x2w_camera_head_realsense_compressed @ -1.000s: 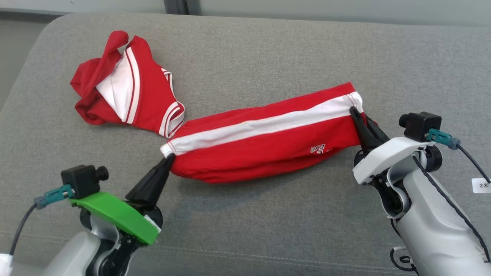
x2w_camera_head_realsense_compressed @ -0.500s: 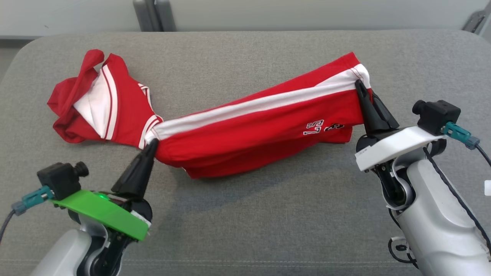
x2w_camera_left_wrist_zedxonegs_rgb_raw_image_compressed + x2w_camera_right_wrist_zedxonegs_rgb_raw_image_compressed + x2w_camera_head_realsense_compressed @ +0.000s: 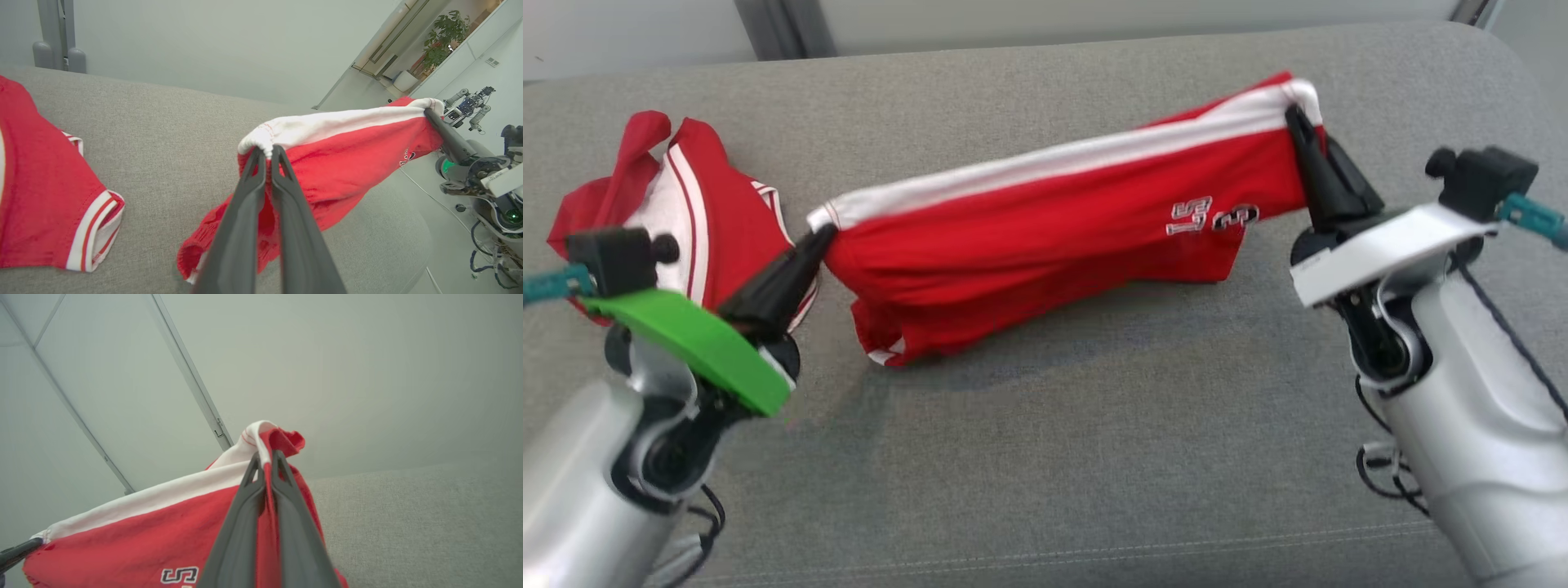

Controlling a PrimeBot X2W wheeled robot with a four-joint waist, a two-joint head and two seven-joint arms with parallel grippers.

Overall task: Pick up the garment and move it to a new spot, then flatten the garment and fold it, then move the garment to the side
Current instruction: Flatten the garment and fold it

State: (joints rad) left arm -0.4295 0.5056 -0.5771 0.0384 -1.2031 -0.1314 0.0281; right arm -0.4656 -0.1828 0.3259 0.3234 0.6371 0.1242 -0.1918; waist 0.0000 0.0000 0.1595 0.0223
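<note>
Head view has the red garment [image 3: 1045, 220] stretched between the left claw [image 3: 821, 237] and right claw [image 3: 1294, 122], both clamped tight on its ends; its long axis runs left to right, right end farther off, lower hem apparently brushing the grey cushion [image 3: 1094, 425].

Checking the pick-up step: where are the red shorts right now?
In the head view the red shorts hang stretched between the left gripper and right gripper, over the grey cushion, right of the red shirt.
</note>
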